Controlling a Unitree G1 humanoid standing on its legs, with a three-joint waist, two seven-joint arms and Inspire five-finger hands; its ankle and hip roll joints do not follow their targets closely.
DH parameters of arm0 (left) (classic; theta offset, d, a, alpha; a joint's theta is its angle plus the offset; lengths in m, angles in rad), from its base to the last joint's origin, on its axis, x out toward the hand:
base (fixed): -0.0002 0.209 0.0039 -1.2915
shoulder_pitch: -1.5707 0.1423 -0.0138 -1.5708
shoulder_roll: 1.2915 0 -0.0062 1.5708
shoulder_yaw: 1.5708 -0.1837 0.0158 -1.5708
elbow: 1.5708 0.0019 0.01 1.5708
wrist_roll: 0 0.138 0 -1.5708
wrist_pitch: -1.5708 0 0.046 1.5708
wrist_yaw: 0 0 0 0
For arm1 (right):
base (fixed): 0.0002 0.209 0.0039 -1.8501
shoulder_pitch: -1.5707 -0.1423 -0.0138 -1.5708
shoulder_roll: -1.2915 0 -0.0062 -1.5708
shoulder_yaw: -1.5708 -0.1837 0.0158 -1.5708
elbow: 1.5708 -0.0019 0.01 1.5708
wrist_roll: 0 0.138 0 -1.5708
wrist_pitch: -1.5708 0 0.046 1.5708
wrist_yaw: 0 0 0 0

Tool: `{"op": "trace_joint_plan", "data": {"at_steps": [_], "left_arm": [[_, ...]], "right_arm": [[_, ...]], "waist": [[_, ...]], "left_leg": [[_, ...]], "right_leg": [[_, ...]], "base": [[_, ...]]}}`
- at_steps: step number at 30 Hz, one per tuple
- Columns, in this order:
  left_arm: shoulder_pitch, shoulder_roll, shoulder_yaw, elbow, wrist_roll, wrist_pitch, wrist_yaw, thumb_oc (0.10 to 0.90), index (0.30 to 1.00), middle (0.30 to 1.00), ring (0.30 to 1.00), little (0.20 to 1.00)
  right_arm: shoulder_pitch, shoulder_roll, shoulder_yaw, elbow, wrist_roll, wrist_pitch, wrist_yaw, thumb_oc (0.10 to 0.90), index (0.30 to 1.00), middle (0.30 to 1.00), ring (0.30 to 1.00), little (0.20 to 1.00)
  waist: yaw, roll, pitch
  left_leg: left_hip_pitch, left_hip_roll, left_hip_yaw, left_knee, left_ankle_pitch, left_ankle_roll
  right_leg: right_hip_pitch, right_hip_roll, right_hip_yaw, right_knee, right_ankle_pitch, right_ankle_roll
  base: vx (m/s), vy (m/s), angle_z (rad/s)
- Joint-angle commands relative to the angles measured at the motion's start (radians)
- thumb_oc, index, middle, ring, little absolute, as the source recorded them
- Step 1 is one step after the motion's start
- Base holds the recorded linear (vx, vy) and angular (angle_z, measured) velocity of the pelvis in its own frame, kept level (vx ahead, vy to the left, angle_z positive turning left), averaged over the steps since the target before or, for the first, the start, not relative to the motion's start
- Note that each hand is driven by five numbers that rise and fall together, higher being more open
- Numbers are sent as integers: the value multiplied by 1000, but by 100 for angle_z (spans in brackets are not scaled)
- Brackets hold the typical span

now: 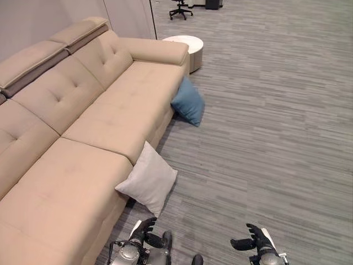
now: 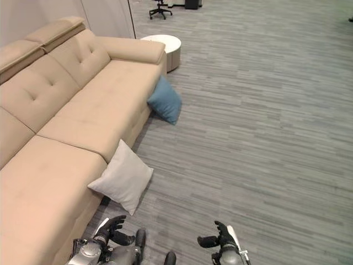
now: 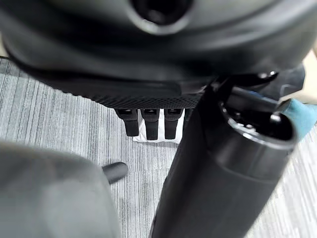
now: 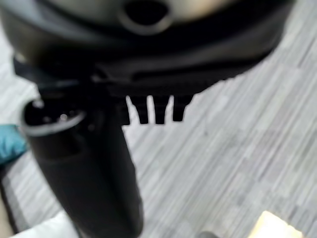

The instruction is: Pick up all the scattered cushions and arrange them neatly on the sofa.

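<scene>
A light grey cushion (image 1: 148, 179) stands on the carpet, leaning against the front of the beige sofa (image 1: 83, 121) near its middle. Further along, a blue cushion (image 1: 188, 101) leans on the sofa's front below the far armrest. My left hand (image 1: 144, 232) hangs low at the near edge, just short of the grey cushion, with relaxed fingers (image 3: 151, 121) and nothing in it. My right hand (image 1: 255, 238) hovers over bare carpet to the right, its fingers (image 4: 156, 111) also loose and empty. The sofa seats carry no cushions.
A round white side table (image 1: 187, 47) stands just past the sofa's far armrest. An office chair (image 1: 181, 8) is far back. Grey striped carpet (image 1: 276, 127) stretches wide to the right of the sofa.
</scene>
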Motion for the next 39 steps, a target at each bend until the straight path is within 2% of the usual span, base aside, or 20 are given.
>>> {"op": "trace_joint_plan", "data": {"at_steps": [1, 3, 8, 11, 13, 14, 17, 19, 21, 22, 27, 29, 31, 33, 34, 35, 36, 37, 38, 39], "left_arm": [[-49, 25, -9, -65, 10, -47, 7, 800, 900, 900, 900, 900], [-20, 25, 8, -63, 3, -43, 5, 800, 900, 900, 900, 900], [0, 42, 29, -59, -6, -42, 0, 800, 900, 900, 900, 900], [2, 51, 32, -73, -15, -39, -4, 800, 900, 900, 900, 900], [-2, 61, 31, -70, -15, -40, 3, 800, 900, 900, 900, 900], [-2, 61, 32, -70, -15, -40, 3, 800, 900, 900, 900, 900], [-11, 61, 38, -55, -28, -47, 12, 800, 900, 900, 900, 900], [-15, 58, 34, -44, -26, -50, 10, 800, 900, 900, 900, 900], [-22, 52, 25, -20, -11, -54, 7, 800, 900, 900, 900, 900], [-33, 48, 14, -6, -4, -54, 9, 800, 900, 900, 900, 900], [-34, 30, 9, 27, 3, -56, 19, 800, 900, 900, 900, 900], [-41, 23, 7, 22, -6, -58, 20, 800, 900, 900, 900, 900], [-41, 22, 7, 22, -6, -58, 20, 800, 900, 900, 900, 900], [-46, 21, 5, 20, -7, -52, 21, 800, 900, 900, 900, 900], [-48, 22, 9, 23, -2, -51, 22, 800, 900, 900, 900, 900], [-48, 22, 9, 23, -2, -51, 22, 800, 900, 900, 900, 900], [-53, 22, 8, 19, 0, -50, 22, 800, 900, 900, 900, 900], [-53, 22, 8, 19, 0, -50, 22, 800, 900, 900, 900, 900], [-58, 23, 6, 19, 10, -48, 21, 800, 900, 900, 900, 900], [-58, 23, 6, 19, 10, -48, 21, 800, 900, 900, 900, 900]], "right_arm": [[3, -51, -16, -103, -2, -43, -24, 800, 900, 900, 900, 900], [4, -42, -1, -100, -28, -41, -18, 800, 900, 900, 900, 900], [-7, -33, 18, -88, -47, -43, 2, 800, 900, 900, 900, 900], [-29, -32, 20, -74, -51, -40, 15, 800, 900, 900, 900, 900], [-47, -30, 24, -69, -48, -47, 15, 800, 900, 900, 900, 900], [-47, -30, 25, -69, -48, -47, 15, 800, 900, 900, 900, 900], [-63, -33, 35, -62, -48, -50, 13, 800, 900, 900, 900, 900], [-67, -33, 37, -62, -43, -50, 13, 800, 900, 900, 900, 900], [-67, -32, 34, -69, -31, -51, 10, 800, 900, 900, 900, 900], [-63, -32, 33, -77, -17, -54, 8, 800, 900, 900, 900, 900], [-46, -34, 40, -87, -13, -57, 12, 800, 900, 900, 900, 900], [-44, -43, 36, -101, 0, -65, 8, 800, 900, 900, 900, 900], [-44, -43, 36, -101, 0, -65, 8, 800, 900, 900, 900, 900], [-45, -55, 25, -109, 12, -73, 0, 800, 900, 900, 900, 900], [-41, -57, 14, -113, 19, -74, -3, 800, 900, 900, 900, 900], [-42, -57, 14, -113, 19, -74, -3, 800, 900, 900, 900, 900], [-33, -52, 6, -115, 29, -73, -6, 800, 900, 900, 900, 900], [-33, -52, 6, -114, 29, -73, -6, 800, 900, 900, 900, 900], [-22, -47, -6, -116, 35, -67, -8, 800, 900, 900, 900, 900], [-22, -47, -6, -116, 35, -67, -8, 800, 900, 900, 900, 900]], "waist": [[44, -1, -8], [60, -13, -35], [97, -29, -65], [94, -23, -50], [70, 7, -33], [67, 5, -31], [51, 20, -19], [33, 18, -14], [9, 10, -11], [-8, 4, -7], [-23, -16, -21], [-26, -28, -17], [-28, -28, -17], [-36, -40, -7], [-47, -49, -7], [-47, -49, -7], [-51, -57, -4], [-53, -57, -6], [-62, -63, -5], [-63, -63, -7]], "left_leg": [[1, -25, 57, 39, 15, 80], [32, -41, 22, 45, -2, 102], [82, -56, 8, 73, -62, 141], [132, -69, -20, 73, -87, 178], [183, -61, -90, 51, -98, 192], [183, -64, -92, 51, -98, 192], [222, -60, -150, 32, -114, 185], [239, -62, -184, 28, -127, 176], [253, -74, -237, 25, -137, 164], [268, -83, -292, 18, -142, 152], [274, -72, -358, 31, -159, 116], [227, -41, -338, 64, -160, 86], [226, -41, -341, 67, -161, 85], [173, -15, -246, 118, -162, 75], [156, 9, -121, 133, -165, 78], [156, 9, -121, 133, -165, 78], [135, 23, -6, 142, -159, 86], [132, 23, -7, 144, -160, 86], [112, 30, 115, 154, -158, 98], [108, 30, 114, 156, -158, 99]], "right_leg": [[46, -21, 54, 13, -27, 142], [62, -27, 59, 60, -64, 146], [62, -58, 70, 205, -104, 163], [-54, -103, 77, 477, 26, 242], [-174, -108, 107, 621, 57, 247], [-175, -112, 106, 627, 52, 248], [-238, -133, 129, 542, 24, 215], [-259, -123, 180, 444, 17, 207], [-286, -92, 289, 325, 41, 215], [-302, -61, 371, 261, 75, 230], [-226, -88, 318, 143, 97, 208], [-181, -103, 244, 99, 82, 190], [-180, -103, 241, 98, 82, 190], [-144, -118, 172, 77, 68, 177], [-118, -129, 114, 67, 54, 175], [-119, -129, 114, 67, 54, 175], [-101, -139, 54, 62, 47, 172], [-102, -139, 52, 62, 47, 172], [-86, -144, -4, 58, 41, 171], [-88, -144, -5, 58, 41, 171]], "base": [[199, 21, -7], [292, 14, -40], [204, 59, -23], [125, 101, -7], [112, 43, 12], [128, -2, 44], [144, -65, 69], [194, -130, 64], [234, -188, 89], [193, -164, 113], [139, -236, 119], [24, -295, 80], [4, -94, 101], [14, -187, 66], [18, -112, 89], [1, -134, 145], [-9, -60, 124], [-22, -115, 102], [-13, -55, 87], [-9, -63, 100]]}}
